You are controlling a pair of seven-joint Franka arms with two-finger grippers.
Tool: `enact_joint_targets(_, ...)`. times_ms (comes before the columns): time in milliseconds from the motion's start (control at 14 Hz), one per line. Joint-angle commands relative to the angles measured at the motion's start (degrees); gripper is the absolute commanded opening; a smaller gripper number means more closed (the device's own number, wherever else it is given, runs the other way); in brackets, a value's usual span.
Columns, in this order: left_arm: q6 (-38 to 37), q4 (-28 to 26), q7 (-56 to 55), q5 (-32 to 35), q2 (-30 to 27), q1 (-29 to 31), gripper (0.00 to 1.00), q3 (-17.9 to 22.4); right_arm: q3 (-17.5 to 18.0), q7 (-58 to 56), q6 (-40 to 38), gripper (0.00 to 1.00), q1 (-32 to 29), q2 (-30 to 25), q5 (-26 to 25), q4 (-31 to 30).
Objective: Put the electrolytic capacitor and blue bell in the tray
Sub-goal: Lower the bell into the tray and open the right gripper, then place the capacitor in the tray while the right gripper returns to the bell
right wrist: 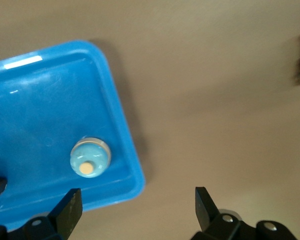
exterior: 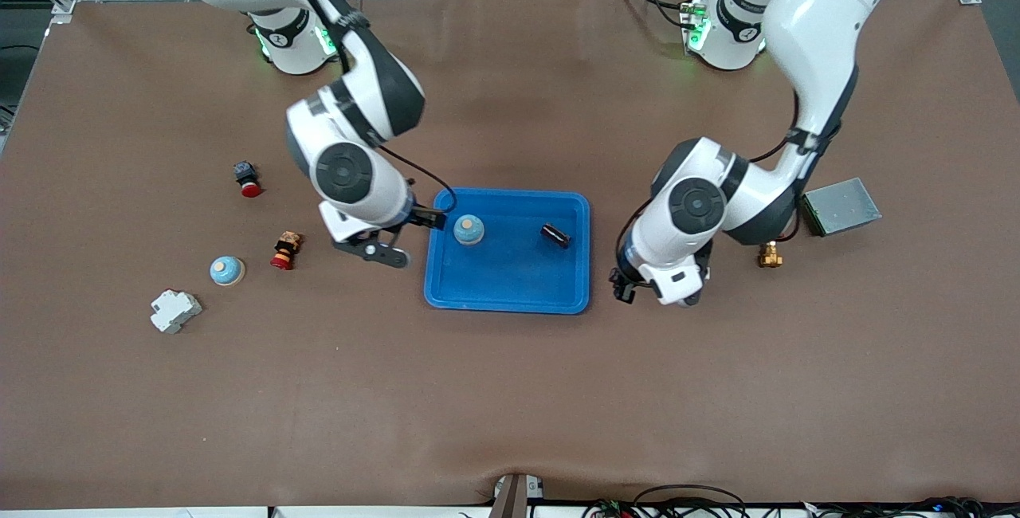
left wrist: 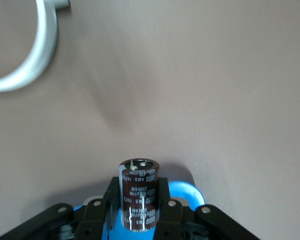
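So the tray (exterior: 510, 279) sits mid-table with a blue bell (exterior: 468, 229) already in it, at the end toward the right arm. A dark cylinder (exterior: 555, 235) lies on its side in the tray too, nearer the left arm's end. The right gripper (exterior: 408, 239) hangs over the tray rim right beside the bell. Its fingers (right wrist: 70, 210) are spread wide and have nothing between them. In the right wrist view the bell (right wrist: 90, 159) sits upright just inside the rim (right wrist: 135, 175). The left gripper (exterior: 625, 283) is off the tray, just beside its edge at the left arm's end, and it's clamped on a capacitor (left wrist: 138, 190). In the left wrist view a rounded bit of blue tray (left wrist: 187, 192) peeks out next to it. Lots of clutter toward the right arm's end: a second bell (exterior: 227, 270), a white breaker (exterior: 174, 311), a red button (exterior: 247, 179) and a red-and-yellow switch (exterior: 285, 251). All of it is well apart from the tray. Toward the left arm's end there's a grey box (exterior: 841, 206) and a brass fitting (exterior: 770, 255) close by that arm. Nothing sits between either gripper and the tray.
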Motion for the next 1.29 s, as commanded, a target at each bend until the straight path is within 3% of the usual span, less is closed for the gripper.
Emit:
enact_joint_targets(0,0.11,5.09,-3.10,0.30,4.59,-3.34,0.00,0.37,0.62,-8.82,-1.59,1.00,-5.19,-7.75,-0.14,-5.87)
enact_joint_targets(357,5.11,5.37,-7.68,0.21,7.41,-6.42,0.00,0.46,0.45,-30.45,-1.33,1.00,-14.51,-15.85,-0.58,-13.61)
enact_joint_targets(857,6.79,5.54,-7.68,0.83,10.05,-8.72,0.01,0.72,0.45,-56.39,3.57,1.00,-29.98,-17.53,-1.73,-18.97)
enact_joint_targets(1000,6.70,5.81,-7.94,0.83,9.88,-8.80,0.90,0.72,0.45,-59.47,9.10,1.00,-32.18,-17.44,-1.81,-21.70)
enact_joint_targets(1071,6.70,5.81,-8.03,1.00,9.53,-8.80,1.00,0.72,0.45,-59.57,10.78,1.00,-33.41,-16.66,-1.99,-21.71)
enact_joint_targets(1214,6.53,5.89,-7.94,1.18,8.30,-8.63,1.00,0.72,0.45,-59.49,12.81,1.00,-35.87,-12.98,-4.26,-20.31)
